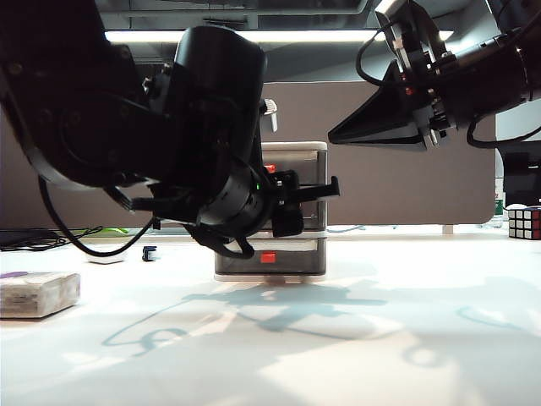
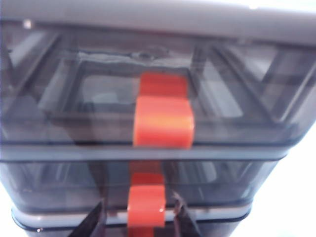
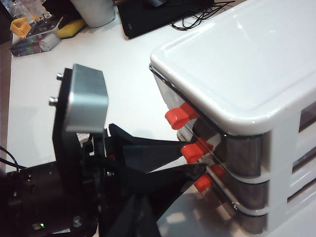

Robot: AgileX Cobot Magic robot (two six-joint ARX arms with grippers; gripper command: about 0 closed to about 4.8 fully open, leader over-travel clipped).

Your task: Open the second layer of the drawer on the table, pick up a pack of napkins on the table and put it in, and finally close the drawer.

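Note:
The drawer [image 1: 296,152] is a white-framed cabinet standing mid-table, with three smoky grey layers and red-orange handles. My left gripper [image 1: 317,199] reaches in at its front. In the left wrist view this gripper [image 2: 140,224] is open, with one finger [image 2: 91,224] on each side of the second layer's handle [image 2: 146,206] and a gap at both sides. The right wrist view shows the same straddle [image 3: 195,158] around the middle handle [image 3: 193,150]. The second layer [image 2: 222,180] looks pushed in. The pack of napkins [image 1: 38,293] lies at the table's far left. My right gripper [image 1: 334,135] hovers shut, high at the right.
A Rubik's cube [image 1: 524,222] sits at the far right edge of the table [image 1: 380,338]. A small black item [image 1: 150,253] and cables lie behind the left arm. Beyond the cabinet are a pale cup [image 3: 96,12] and a dark pad [image 3: 158,15].

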